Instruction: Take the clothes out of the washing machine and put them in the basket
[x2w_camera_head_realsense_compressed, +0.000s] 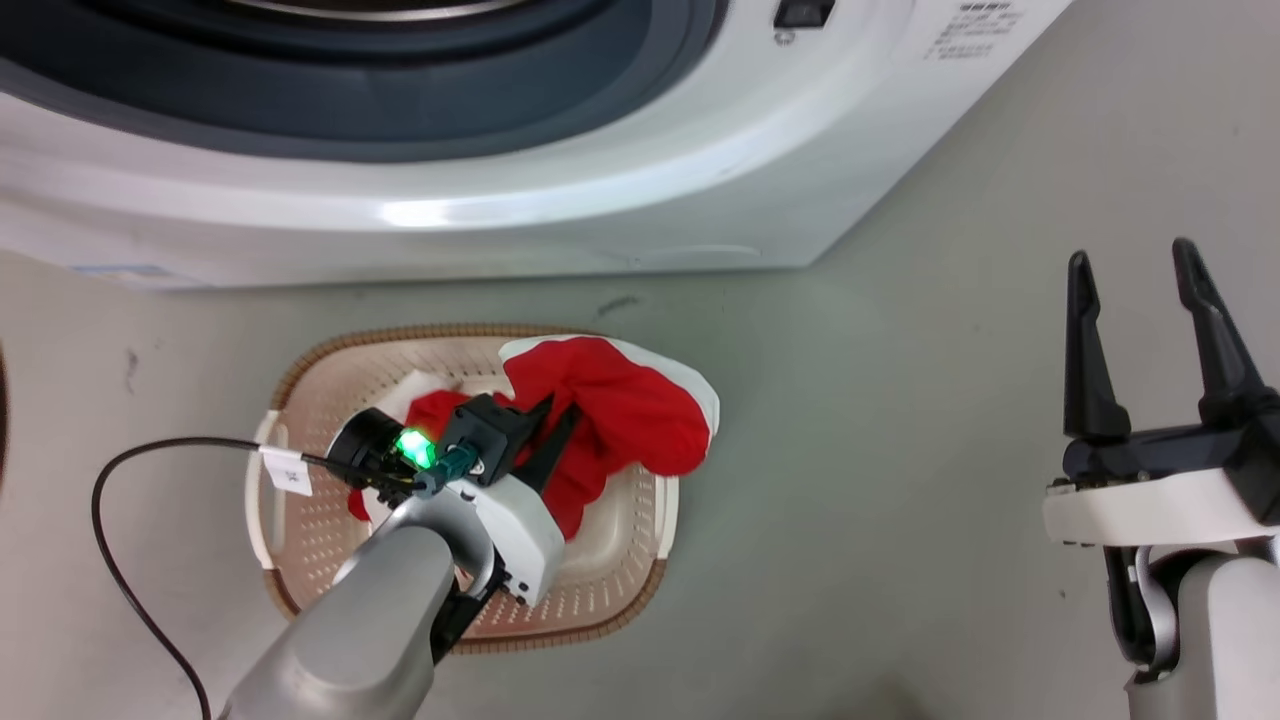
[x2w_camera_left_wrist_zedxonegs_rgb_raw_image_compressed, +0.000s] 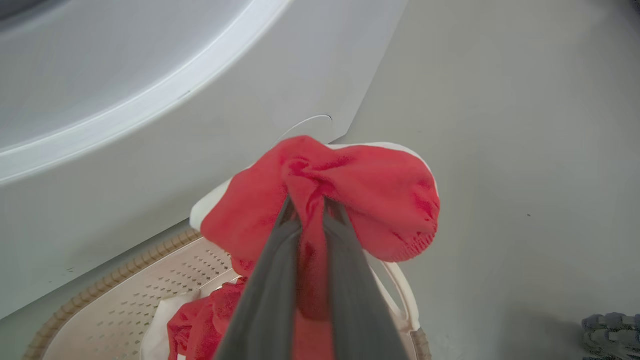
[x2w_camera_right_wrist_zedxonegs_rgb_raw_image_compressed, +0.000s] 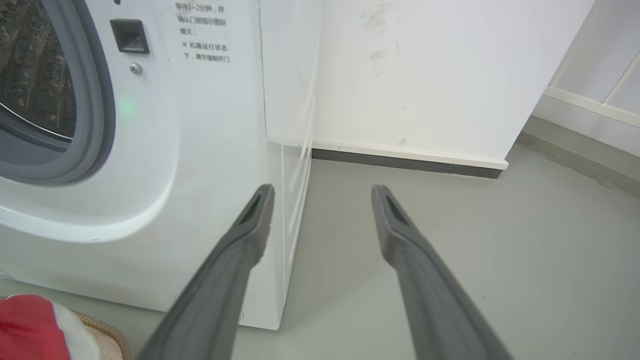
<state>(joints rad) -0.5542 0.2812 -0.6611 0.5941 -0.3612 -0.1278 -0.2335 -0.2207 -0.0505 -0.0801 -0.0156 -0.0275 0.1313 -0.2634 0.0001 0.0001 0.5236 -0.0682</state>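
Clothes (x2w_camera_head_realsense_compressed: 625, 405) of bright red with white trim are heaped in the basket (x2w_camera_head_realsense_compressed: 300, 530), which stands on the floor (x2w_camera_head_realsense_compressed: 880, 470) just before the washing machine (x2w_camera_head_realsense_compressed: 520, 225); one garment is draped over the basket's right rim and part of it hangs outside. A fold of this garment is pinched between the nearly closed fingers of the left tool (x2w_camera_left_wrist_zedxonegs_rgb_raw_image_compressed: 310, 202), held above the basket's right end. The right tool (x2w_camera_head_realsense_compressed: 1131, 252) is spread wide and empty, well apart over bare floor. If the cloth were released where it is held, it is judged that it could slide over the rim onto the floor, since much of its bulk lies toward the outer edge; it could also be dragged along if a thread were snagged on a finger as the tool is opened. A black cable (x2w_camera_head_realsense_compressed: 110, 500) loops beside the basket's left handle and could be caught by the arm. Whether more clothes lie in the drum (x2w_camera_right_wrist_zedxonegs_rgb_raw_image_compressed: 35, 75) cannot be told, as little of it is shown
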